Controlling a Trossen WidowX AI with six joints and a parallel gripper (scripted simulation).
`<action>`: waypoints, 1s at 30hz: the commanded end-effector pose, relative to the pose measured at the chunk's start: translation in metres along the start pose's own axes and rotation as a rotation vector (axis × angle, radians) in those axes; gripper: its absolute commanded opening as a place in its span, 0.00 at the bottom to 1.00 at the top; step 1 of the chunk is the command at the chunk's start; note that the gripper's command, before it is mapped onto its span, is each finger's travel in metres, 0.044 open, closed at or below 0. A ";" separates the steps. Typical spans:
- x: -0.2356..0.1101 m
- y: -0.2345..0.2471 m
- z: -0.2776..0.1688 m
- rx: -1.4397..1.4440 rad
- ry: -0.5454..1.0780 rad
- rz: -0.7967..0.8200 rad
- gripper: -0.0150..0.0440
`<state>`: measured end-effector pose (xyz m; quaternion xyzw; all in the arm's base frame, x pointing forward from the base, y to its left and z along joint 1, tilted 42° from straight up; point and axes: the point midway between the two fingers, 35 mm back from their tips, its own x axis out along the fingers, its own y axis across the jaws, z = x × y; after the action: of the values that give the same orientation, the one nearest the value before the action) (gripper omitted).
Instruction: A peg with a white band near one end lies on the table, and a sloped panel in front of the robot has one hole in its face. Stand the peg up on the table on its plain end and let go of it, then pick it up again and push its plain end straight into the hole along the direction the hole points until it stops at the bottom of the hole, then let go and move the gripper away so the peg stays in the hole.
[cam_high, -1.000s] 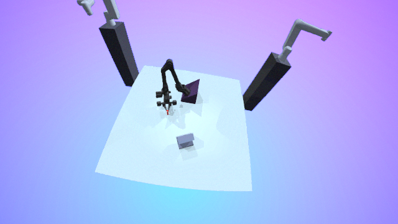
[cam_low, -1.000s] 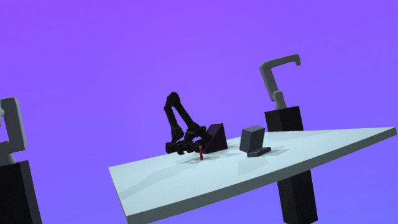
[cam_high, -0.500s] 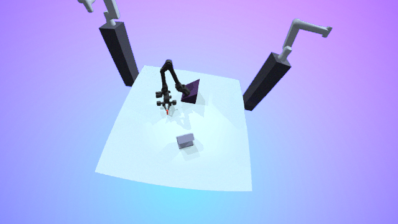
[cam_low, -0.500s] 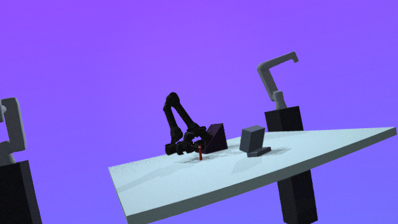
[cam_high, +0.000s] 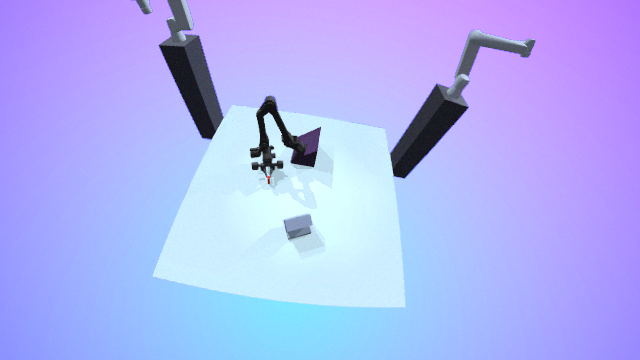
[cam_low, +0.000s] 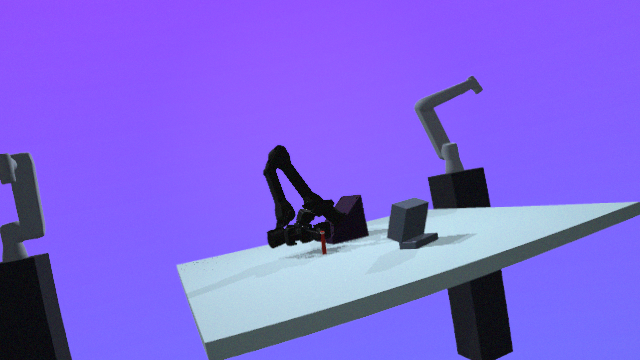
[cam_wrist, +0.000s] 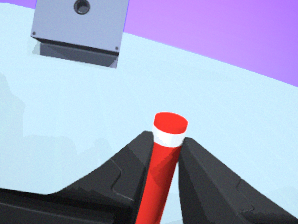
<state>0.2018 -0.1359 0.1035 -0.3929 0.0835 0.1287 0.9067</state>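
The red peg (cam_high: 268, 180) (cam_low: 324, 244) (cam_wrist: 159, 177) has its white-banded end up and its plain end down. It looks about upright in the exterior view. My gripper (cam_high: 268, 175) (cam_low: 321, 233) (cam_wrist: 165, 143) is shut on the peg, with the fingertips just below the white band. The plain end is at or just above the table (cam_high: 225, 250) (cam_low: 300, 300) (cam_wrist: 240, 115); whether it touches cannot be told. The grey sloped panel (cam_high: 298, 223) (cam_low: 408, 221) (cam_wrist: 60, 25) stands apart from the peg, its round hole (cam_wrist: 81, 6) showing at the wrist view's top.
A dark purple wedge block (cam_high: 311, 145) (cam_low: 352, 220) stands beside my arm near its base. A grey arm (cam_high: 467, 62) (cam_low: 432, 122) on a dark pillar (cam_high: 430, 125) (cam_low: 457, 190) stands beyond the table's edge, and a second such arm (cam_high: 181, 15) (cam_low: 30, 200) stands on the other side.
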 end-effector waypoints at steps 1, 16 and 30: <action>-0.001 -0.001 -0.002 0.000 0.001 0.000 0.34; -0.003 -0.003 -0.003 -0.006 -0.018 -0.004 0.34; -0.004 -0.007 -0.005 -0.011 -0.034 -0.010 0.34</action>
<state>0.2002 -0.1421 0.1072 -0.3964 0.0646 0.1315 0.9063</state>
